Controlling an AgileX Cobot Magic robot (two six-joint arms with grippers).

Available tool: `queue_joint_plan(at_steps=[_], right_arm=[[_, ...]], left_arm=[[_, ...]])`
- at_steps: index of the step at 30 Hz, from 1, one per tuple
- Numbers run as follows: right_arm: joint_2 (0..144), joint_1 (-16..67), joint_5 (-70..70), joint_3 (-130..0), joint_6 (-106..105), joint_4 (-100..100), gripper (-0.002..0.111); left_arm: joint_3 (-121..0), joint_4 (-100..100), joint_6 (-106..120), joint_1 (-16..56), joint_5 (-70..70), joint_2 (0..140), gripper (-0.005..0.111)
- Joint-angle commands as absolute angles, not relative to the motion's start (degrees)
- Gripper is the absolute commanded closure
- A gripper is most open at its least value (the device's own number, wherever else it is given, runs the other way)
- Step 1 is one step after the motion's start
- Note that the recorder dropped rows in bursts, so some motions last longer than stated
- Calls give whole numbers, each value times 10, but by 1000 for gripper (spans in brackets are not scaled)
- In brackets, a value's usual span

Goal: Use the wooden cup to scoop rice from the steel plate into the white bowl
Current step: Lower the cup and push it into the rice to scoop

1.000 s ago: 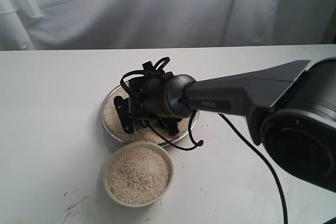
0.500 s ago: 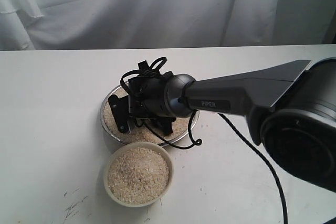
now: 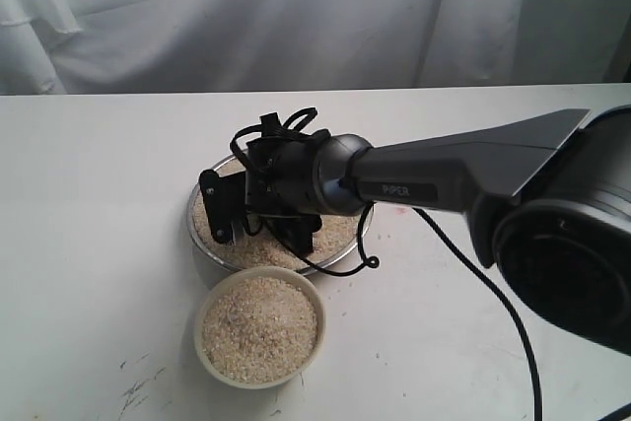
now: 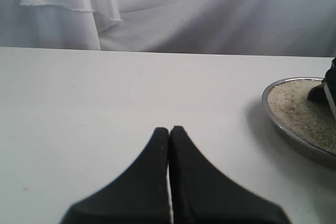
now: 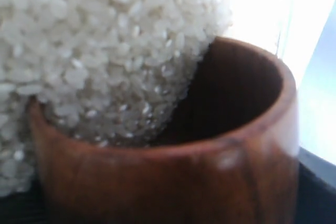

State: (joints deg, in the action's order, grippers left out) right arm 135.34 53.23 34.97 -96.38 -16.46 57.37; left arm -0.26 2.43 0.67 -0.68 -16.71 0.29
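Since a second ago the right end effector [image 3: 256, 224] has shifted toward the left rim of the steel plate [image 3: 194, 232], its arm reaching in from the right. It grips the wooden cup [image 5: 173, 182], jaws spread wide around the barrel. The right wrist view shows the cup's mouth pushed into the rice [image 5: 94, 51]: grains fill about half the opening, and the other half is dark and bare. In the exterior view the cup is hidden behind the end effector and its cables.

The plate holds a shallow layer of rice, much of it covered by the arm. Just beside the plate, on the near side, stands the white bowl [image 3: 199, 337], filled with rice almost to the brim; whether the two rims touch cannot be told. Both sit on the white table [image 3: 89, 194].

The left end effector [image 4: 169, 129] is well above bare table with its jaws pressed together, holding nothing. Only part of the plate shows in its wrist view, cut off at the picture's edge. The exterior view does not show this end effector.
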Motion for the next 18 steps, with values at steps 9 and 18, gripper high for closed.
queue_joint_plan(at_steps=[9,18], right_arm=[[1356,532,273,-966,-134,528,108],[1356,528,265,-966,-122,525,108]], left_arm=[[0,25,5,-6,-163,0,107],[0,25,5,-6,-163,0,107]])
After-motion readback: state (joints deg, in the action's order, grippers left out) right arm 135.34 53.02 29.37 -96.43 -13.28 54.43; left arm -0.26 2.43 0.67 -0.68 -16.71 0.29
